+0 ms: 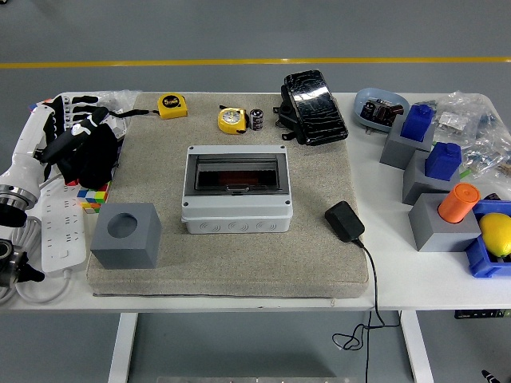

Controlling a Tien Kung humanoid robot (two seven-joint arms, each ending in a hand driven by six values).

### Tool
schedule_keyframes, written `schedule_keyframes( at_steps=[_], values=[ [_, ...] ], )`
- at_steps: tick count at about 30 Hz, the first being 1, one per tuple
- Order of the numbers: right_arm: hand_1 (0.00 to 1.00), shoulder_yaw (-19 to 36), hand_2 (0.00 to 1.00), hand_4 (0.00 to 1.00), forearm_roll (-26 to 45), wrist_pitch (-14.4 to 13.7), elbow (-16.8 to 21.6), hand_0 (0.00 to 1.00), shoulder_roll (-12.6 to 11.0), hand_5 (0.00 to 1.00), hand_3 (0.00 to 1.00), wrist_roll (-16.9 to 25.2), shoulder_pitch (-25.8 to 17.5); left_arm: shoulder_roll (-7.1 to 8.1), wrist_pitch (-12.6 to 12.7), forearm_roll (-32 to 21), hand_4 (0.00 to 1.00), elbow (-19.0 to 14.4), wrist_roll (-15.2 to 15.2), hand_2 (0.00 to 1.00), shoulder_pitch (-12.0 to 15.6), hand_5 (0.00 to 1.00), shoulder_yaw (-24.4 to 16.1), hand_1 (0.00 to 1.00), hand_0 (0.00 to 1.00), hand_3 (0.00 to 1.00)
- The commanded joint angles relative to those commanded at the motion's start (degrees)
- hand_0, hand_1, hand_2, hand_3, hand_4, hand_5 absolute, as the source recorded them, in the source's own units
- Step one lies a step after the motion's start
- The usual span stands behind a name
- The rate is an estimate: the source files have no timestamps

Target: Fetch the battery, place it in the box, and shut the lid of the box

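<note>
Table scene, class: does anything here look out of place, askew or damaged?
Mostly tidy. The black case at the mat's far edge lies askew, and its surface looks cracked or crinkled. The adapter's cord trails off the near table edge. The box sits square; the battery stands upright.

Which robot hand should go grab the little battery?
Probably the left. The left hand is over the table's left edge, holding nothing, on the same side as the battery at the mat's far edge. Only a fingertip of the right hand shows in the picture, at the bottom right corner.
</note>
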Motion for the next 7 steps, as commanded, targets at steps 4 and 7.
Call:
schedule_keyframes(
  at_steps=[4, 7],
  values=[
    [0.655, -0.03, 0.658, 0.945, 0.00, 0.07, -0.06, 0.642, 0.02, 0.438, 0.531, 0.01, 0.02, -0.03, 0.02, 0.02, 0.998, 0.02, -0.01, 0.650, 0.07, 0.658, -0.13, 0.646, 0.553, 0.667],
    [0.655, -0.08, 0.658, 0.945, 0.01, 0.14, -0.07, 0.642, 0.03, 0.438, 0.531, 0.04, 0.06, -0.08, 0.01, 0.03, 0.998, 0.02, 0.00, 0.650, 0.02, 0.658, -0.17, 0.646, 0.553, 0.667]
  ],
)
